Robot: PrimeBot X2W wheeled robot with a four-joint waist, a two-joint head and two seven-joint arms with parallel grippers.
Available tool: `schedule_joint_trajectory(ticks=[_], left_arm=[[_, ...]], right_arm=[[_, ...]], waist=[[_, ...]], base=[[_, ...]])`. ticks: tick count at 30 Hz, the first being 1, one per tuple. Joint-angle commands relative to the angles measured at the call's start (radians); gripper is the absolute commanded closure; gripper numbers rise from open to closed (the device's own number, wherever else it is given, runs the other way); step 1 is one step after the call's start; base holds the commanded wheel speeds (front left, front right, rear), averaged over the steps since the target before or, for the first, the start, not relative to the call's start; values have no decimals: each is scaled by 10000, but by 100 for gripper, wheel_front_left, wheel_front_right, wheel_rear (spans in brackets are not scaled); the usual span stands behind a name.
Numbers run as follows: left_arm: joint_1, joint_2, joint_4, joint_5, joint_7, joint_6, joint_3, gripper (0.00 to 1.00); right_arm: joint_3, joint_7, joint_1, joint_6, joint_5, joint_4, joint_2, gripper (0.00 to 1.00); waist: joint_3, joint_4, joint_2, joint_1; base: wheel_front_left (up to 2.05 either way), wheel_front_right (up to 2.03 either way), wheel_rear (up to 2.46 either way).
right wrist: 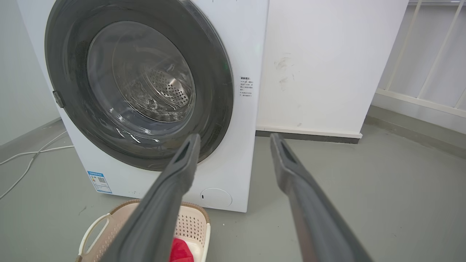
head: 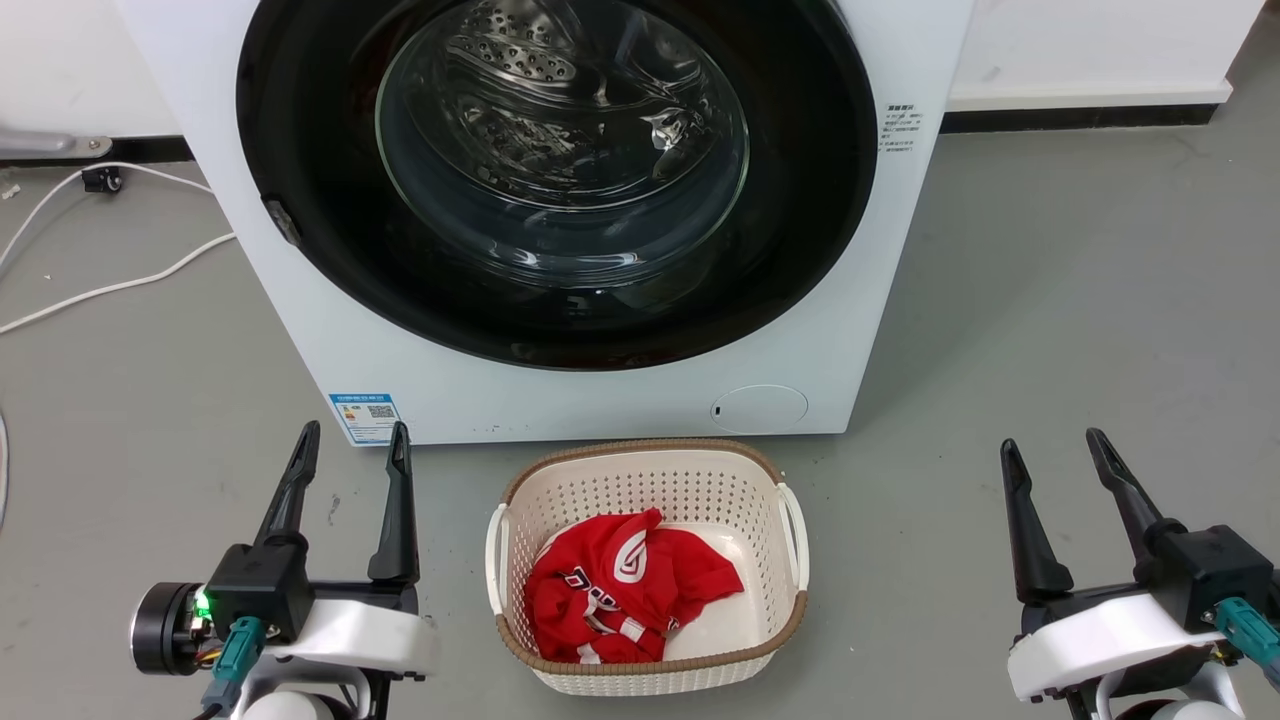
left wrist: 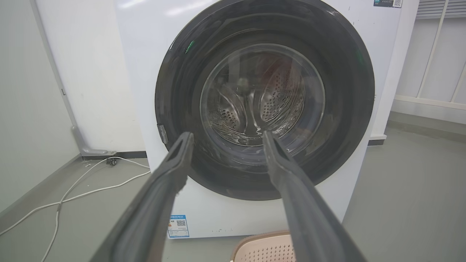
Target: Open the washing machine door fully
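The white washing machine (head: 620, 395) stands straight ahead on the grey floor. Its round glossy black washing machine door (head: 800, 210) lies flush against the front, with the steel drum visible through the clear glass bowl. A small grey latch tab (head: 282, 220) sits on the door's left rim. My left gripper (head: 355, 440) hovers open at the lower left, well short of the machine. My right gripper (head: 1055, 445) is open at the lower right, also clear of it. The door (left wrist: 349, 87) faces the left wrist camera, and the right wrist camera sees the door (right wrist: 214, 72) from the right side.
A cream laundry basket (head: 790, 520) holding a red garment (head: 625, 585) sits on the floor right in front of the machine, between my grippers. White cables (head: 120, 285) trail on the floor at the left. A white wall (right wrist: 327, 65) stands right of the machine.
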Motion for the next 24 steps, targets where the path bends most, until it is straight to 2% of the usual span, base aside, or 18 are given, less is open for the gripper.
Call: schedule_joint_trajectory(ticks=[1, 6, 7, 8, 9, 13, 15, 24], left_arm=[[109, -50, 24, 2, -75, -35, 43, 0], [99, -99, 60, 23, -75, -134, 136, 0], [107, -108, 62, 27, -75, -158, 154, 0], [118, -114, 63, 35, -75, -170, 166, 0], [124, -124, 67, 40, -75, -178, 177, 0], [132, -158, 84, 64, -75, -222, 214, 0], [120, -176, 91, 78, -75, -233, 228, 0], [-65, -226, 78, 102, -73, -271, 299, 0]], right_arm=[[-13, -42, 16, -3, 50, 26, 42, 0], [-42, -70, -23, -3, 224, 86, 41, 0], [-35, -53, -18, -3, 284, 109, 41, 39], [-20, -15, -16, -5, 294, 124, 41, 73], [-10, 4, -19, -5, 307, 136, 41, 100], [39, -16, -13, -5, 556, 147, 41, 100], [47, -86, -49, -3, 1182, 168, 41, 100], [-190, -453, -726, -3, 7460, 533, 36, 100]], waist=[[-1, 8, 0, 0], [-12, 8, 0, 0], [-22, 6, 0, 0], [-24, 3, 0, 0], [-27, 1, 0, 0], [-16, -9, 0, 0], [3, -12, 0, 0], [174, -35, 0, 0]], base=[[0, 0, 0], [0, 0, 0], [0, 0, 0], [0, 0, 0], [0, 0, 0], [0, 0, 0], [0, 0, 0], [0, 0, 0]])
